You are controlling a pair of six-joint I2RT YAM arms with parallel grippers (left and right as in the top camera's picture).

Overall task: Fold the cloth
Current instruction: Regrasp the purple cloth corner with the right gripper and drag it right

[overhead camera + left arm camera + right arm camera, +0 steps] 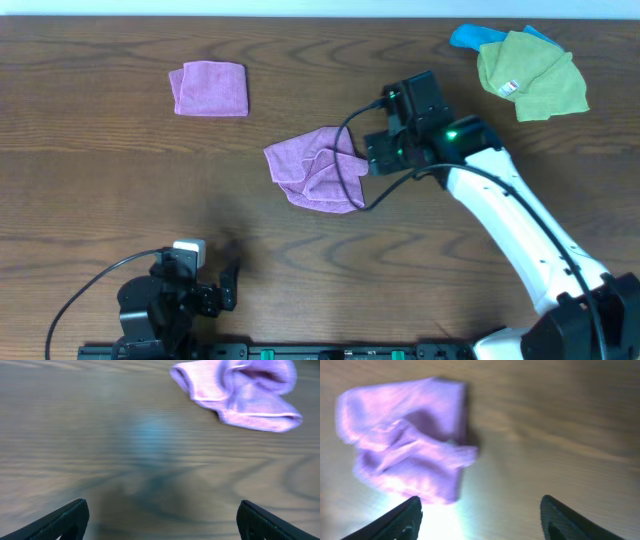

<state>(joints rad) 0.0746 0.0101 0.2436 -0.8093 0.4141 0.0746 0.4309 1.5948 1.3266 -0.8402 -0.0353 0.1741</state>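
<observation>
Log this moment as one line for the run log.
cloth: crumpled, not folded | right gripper: open, beside cloth | left gripper: open, away from cloth

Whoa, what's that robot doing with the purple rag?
It is meant to fold the cloth, which lies crumpled in the middle of the table. The right claw is open just beside the cloth's right edge and holds nothing. The left claw is open too, down by the near edge, away from the cloth. The cloth is bunched up, not folded yet. A folded pink-purple square and a green cloth lie farther back.
</observation>
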